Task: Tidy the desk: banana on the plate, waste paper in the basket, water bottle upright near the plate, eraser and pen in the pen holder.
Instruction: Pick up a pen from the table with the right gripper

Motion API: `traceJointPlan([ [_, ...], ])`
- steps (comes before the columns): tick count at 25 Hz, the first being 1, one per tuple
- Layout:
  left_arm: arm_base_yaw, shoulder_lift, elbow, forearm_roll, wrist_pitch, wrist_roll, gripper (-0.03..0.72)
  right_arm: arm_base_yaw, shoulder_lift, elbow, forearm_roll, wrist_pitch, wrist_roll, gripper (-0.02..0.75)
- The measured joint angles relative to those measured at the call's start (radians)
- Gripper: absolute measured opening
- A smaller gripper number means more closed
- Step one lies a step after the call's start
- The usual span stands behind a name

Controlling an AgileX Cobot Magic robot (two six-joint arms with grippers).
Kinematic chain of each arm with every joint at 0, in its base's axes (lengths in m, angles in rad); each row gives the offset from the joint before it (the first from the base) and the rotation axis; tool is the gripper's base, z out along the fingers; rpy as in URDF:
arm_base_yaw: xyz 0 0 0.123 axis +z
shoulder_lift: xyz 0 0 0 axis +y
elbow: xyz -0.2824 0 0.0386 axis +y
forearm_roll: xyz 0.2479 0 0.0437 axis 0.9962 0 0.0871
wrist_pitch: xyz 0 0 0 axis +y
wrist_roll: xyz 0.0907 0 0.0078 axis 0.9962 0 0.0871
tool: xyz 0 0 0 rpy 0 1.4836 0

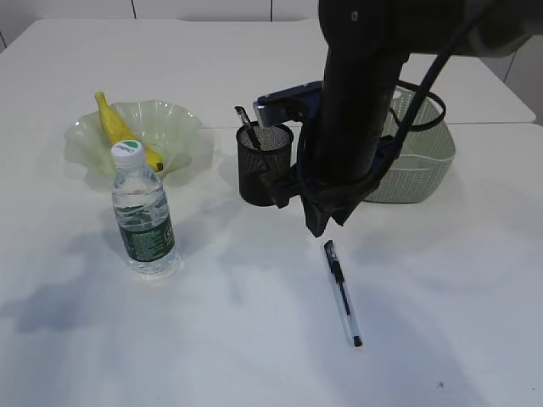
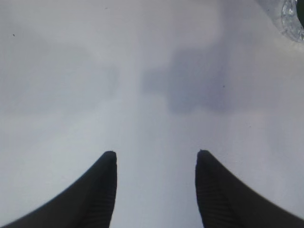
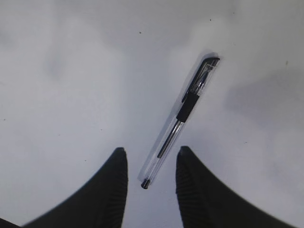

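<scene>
White counter (image 1: 254,356), plain and matte, carries everything; a second white surface butts up behind it.

Banana (image 1: 114,127) lies in the pale green ruffled plate (image 1: 182,119) at far left, so that item reads as done. Water bottle (image 1: 142,216) stands upright, cap on, just in front of the plate: also placed as the task asks. Black mesh pen holder (image 1: 265,165) sits mid-counter with one dark stick-like item leaning out of it; cannot tell from here what that item is, or whether the eraser is inside. Green woven basket (image 1: 424,161) stands to the right of the holder, mostly hidden by the arm; its contents are not visible.

Remaining item: pen (image 3: 178,121), clear barrel with black grip and cap, lying flat on the counter in front of the holder, apart from everything else.

Right gripper (image 3: 151,166) hangs above the pen, jaws apart and empty, with the pen's rear end showing between them. Judgement: the opening straddles the barrel, likely set up for a pinch across its width. The grip would land near one end, so the pen may tilt when lifted.

Left gripper (image 2: 156,171) is over bare counter, jaws wide apart, holding nothing; the bottle's base just shows at the frame corner. Appears parked clear of the right arm's work.
</scene>
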Motion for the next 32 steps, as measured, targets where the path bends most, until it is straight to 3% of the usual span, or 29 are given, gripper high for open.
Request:
traceJointPlan([
  [8,0.0,0.0,0.0,0.002,0.002,0.0,0.373,0.0,0.141,0.0,-0.027,0.0,0.102,0.313],
  [16,0.0,0.0,0.0,0.002,-0.002,0.0,0.373,-0.012,0.175,0.0,-0.032,0.0,0.158,0.315],
  [23,0.0,0.0,0.0,0.002,-0.027,0.0,0.366,-0.075,0.206,-0.002,-0.004,0.0,0.211,0.316],
  [32,0.0,0.0,0.0,0.0,-0.051,0.0,0.363,-0.077,0.229,-0.002,0.042,-0.053,0.258,0.316],
])
